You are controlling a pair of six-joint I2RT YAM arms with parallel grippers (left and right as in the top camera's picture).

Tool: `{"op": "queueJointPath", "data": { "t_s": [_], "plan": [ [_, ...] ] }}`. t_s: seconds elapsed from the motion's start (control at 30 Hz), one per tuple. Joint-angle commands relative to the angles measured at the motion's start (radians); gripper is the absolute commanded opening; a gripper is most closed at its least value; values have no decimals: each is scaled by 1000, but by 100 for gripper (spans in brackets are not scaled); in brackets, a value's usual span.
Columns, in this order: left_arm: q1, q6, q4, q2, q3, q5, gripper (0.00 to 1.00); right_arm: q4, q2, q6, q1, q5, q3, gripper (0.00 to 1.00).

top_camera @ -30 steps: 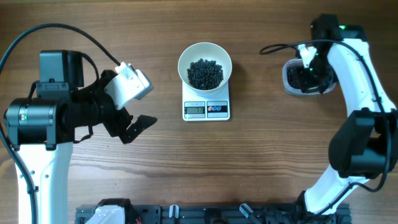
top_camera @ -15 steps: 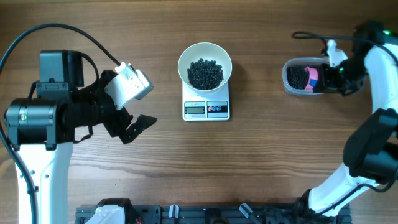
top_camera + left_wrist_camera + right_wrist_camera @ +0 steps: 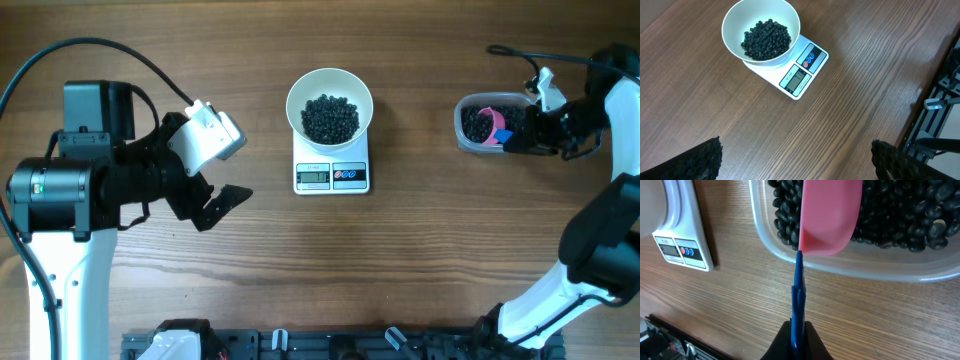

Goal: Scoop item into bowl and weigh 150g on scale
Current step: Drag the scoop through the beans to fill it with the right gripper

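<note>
The right pincer [image 3: 796,339] is clamped on the pink scoop [image 3: 830,215] by its handle, over the tub [image 3: 880,269] right of the scale [image 3: 331,176]; the left pincer [image 3: 222,205] is spread wide, left of the scale; the bowl [image 3: 296,92] of beads [image 3: 330,118] is seated on the scale

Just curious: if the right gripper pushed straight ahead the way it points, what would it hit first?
Probably the near wall of the clear tub, just ahead of the right gripper; the pink scoop it holds reaches over the beads.
</note>
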Motion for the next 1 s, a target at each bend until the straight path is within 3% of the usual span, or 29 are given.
{"op": "queueJointPath", "data": {
  "t_s": [0.0,0.4,0.97],
  "plan": [
    [7,16,-1,-3,14,0,100,2,55,-26,-1,-46,-10,4],
    [7,16,-1,-3,14,0,100,31,79,-31,-77,-190,-10,4],
    [7,16,-1,-3,14,0,100,-93,79,-185,-213,-316,-10,4]
  ]
}}
